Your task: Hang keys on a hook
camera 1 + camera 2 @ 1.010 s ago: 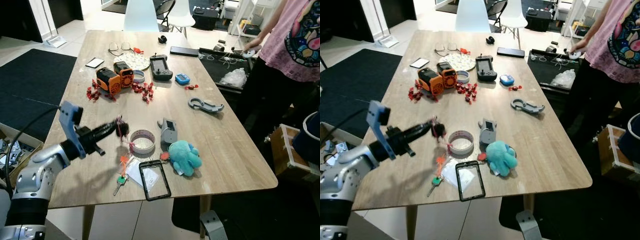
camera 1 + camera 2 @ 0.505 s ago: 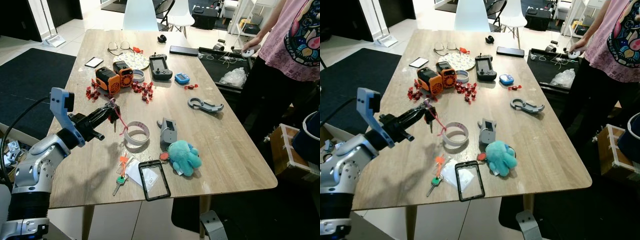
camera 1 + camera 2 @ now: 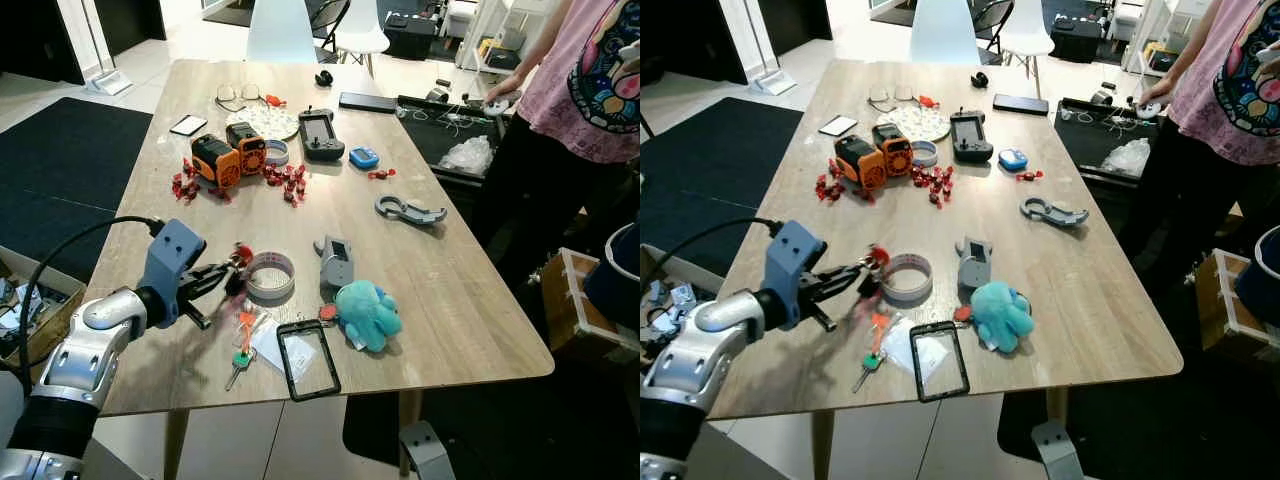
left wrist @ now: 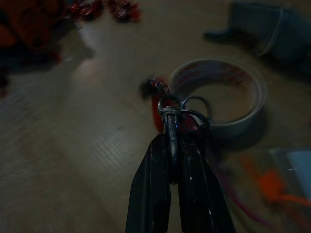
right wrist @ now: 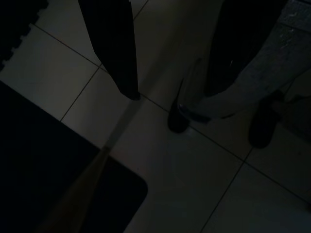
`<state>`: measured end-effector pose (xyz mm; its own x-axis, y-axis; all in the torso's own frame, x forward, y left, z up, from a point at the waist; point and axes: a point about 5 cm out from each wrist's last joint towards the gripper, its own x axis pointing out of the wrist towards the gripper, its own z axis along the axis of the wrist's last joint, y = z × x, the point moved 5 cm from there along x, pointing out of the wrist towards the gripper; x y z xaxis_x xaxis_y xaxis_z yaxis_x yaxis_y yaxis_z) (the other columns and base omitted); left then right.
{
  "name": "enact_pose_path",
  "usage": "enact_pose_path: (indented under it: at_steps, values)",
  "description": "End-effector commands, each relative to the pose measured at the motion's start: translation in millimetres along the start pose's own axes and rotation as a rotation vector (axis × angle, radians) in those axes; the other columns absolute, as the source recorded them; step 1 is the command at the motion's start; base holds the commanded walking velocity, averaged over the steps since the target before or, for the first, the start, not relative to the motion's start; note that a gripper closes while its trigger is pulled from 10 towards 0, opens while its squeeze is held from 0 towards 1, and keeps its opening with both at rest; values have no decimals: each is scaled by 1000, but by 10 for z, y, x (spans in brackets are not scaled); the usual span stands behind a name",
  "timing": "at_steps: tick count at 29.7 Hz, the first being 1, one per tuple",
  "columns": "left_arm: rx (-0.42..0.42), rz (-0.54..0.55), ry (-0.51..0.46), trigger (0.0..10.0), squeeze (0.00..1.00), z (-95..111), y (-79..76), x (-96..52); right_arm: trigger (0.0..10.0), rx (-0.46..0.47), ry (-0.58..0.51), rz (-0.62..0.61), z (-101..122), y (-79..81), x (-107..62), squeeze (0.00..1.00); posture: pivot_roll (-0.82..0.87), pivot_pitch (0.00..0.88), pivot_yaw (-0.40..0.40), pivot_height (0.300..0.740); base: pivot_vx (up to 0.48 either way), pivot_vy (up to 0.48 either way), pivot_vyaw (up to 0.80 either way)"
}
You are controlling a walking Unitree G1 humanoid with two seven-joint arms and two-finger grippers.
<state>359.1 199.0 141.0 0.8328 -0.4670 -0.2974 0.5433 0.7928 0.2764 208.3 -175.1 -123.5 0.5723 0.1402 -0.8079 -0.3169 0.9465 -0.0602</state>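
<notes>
— What is held, and where?

— A small bunch of keys on a metal ring with a red tag (image 4: 171, 114) is pinched between the closed black fingers of the left gripper (image 4: 174, 145), just above the pale wood-grain table (image 3: 470, 290), beside a flat roll of white tape with red printing (image 3: 268, 274). The printing cannot be read.

— And the right gripper?

— Its two long dark fingers (image 5: 114, 53) are seen spread apart over grey floor tiles, with nothing between them.

— What else is seen on the table?

— A fuzzy teal plush toy (image 3: 368, 314), a black-framed clear card holder (image 3: 308, 358), and a second key with a green head and orange tag (image 3: 241, 357) are laid near the front edge. A grey plastic clip (image 3: 409, 210) and two orange-and-black blocky devices (image 3: 229, 155) are set further back. A person in a pink printed shirt (image 3: 592, 70) is stood at the right.

— What is changed from half a second ago?

— The left gripper has been brought lower and nearer the front edge, and the tape roll is now lying flat.
</notes>
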Motion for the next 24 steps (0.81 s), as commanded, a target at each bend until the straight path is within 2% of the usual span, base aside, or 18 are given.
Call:
enact_pose_path:
  at_steps: [1, 3, 5, 7, 9, 11, 16, 20, 24]
  values:
    - [75, 114, 46, 0, 0, -33, 242, -60, 10000, 8, 25, -3, -89, -3, -18, 0, 56, 94, -71, 740, 0, 0, 0]
    - [75, 114, 46, 0, 0, -33, 242, -60, 10000, 8, 25, -3, -89, -3, -18, 0, 56, 94, -71, 740, 0, 0, 0]
    - [100, 223, 47, 0, 0, -5, 427, -88, 10000, 9, 24, -4, -89, -3, -18, 0, 56, 94, -69, 740, 0, 0, 0]
    - [97, 340, -5, 0, 0, 100, 615, -128, 10000, 12, 23, -4, -89, -1, -17, 0, 56, 94, -69, 740, 0, 0, 0]
    - [91, 361, -24, 0, 0, 133, 647, -139, 10000, 12, 23, -5, -89, -1, -18, 0, 55, 93, -68, 740, 0, 0, 0]
    - [62, 408, -124, 0, 0, 298, 720, -174, 10000, 12, 23, -4, -90, 1, -17, 0, 55, 93, -68, 740, 0, 0, 0]
    - [41, 440, -219, 0, 0, 457, 768, -210, 10000, 13, 23, -5, -89, 0, -17, 0, 55, 93, -69, 740, 0, 0, 0]
    - [-54, 442, -376, 0, 0, 675, 793, -277, 10000, 12, 22, -6, -83, -4, -16, 0, 55, 93, -70, 740, 0, 0, 0]
    - [-118, 441, -430, 0, 0, 732, 810, -305, 10000, 12, 22, -7, -80, -5, -16, 0, 54, 93, -70, 740, 0, 0, 0]
